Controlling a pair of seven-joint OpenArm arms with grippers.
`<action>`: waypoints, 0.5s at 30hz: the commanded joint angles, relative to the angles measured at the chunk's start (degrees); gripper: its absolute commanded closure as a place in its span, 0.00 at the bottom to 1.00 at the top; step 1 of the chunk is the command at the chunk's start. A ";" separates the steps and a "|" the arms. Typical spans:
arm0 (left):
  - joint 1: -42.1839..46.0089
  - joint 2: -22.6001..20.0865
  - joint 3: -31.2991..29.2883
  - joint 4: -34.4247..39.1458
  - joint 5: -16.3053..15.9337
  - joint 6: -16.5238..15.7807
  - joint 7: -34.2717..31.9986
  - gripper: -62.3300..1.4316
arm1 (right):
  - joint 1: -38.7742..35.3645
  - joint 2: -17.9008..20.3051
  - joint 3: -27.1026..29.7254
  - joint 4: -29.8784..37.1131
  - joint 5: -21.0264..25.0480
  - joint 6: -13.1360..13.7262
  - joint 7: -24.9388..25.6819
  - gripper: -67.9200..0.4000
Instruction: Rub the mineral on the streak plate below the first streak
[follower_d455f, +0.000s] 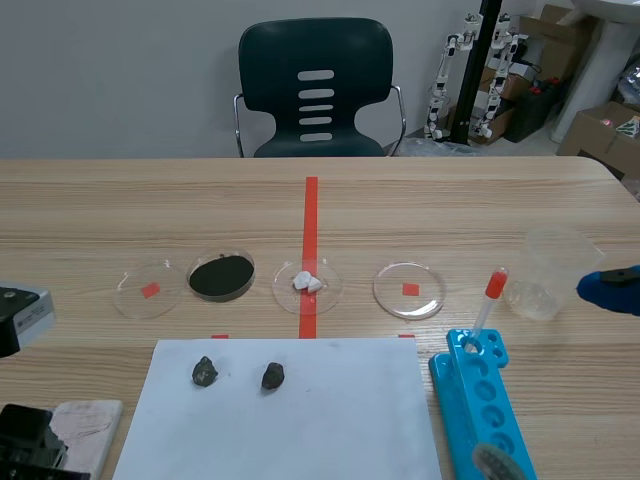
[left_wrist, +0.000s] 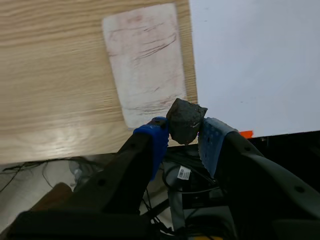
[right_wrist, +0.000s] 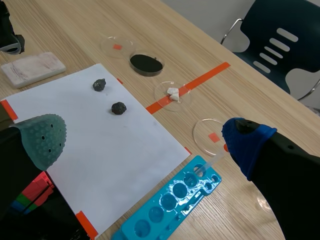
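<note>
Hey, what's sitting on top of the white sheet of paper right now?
A left rock and a right rock, both dark, lie apart on the white sheet near its far edge. Part of its near edge hides behind a finger of the right gripper.

Scene view faces across table (follower_d455f: 100, 200); left wrist close over streak plate (left_wrist: 145, 62); right wrist farther, oblique (plate shared)
</note>
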 joint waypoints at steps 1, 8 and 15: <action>-0.17 0.13 -0.42 0.46 -0.61 0.50 1.22 0.84 | 0.17 0.57 0.04 0.42 0.59 0.00 0.48 0.00; -2.67 0.11 -0.48 -3.76 -1.68 2.03 6.62 0.84 | 0.17 0.57 0.04 0.42 0.59 0.02 0.48 0.00; -4.87 0.44 -0.48 -6.14 -2.29 2.01 7.21 0.84 | 0.20 0.57 0.04 0.42 0.59 0.02 0.46 0.00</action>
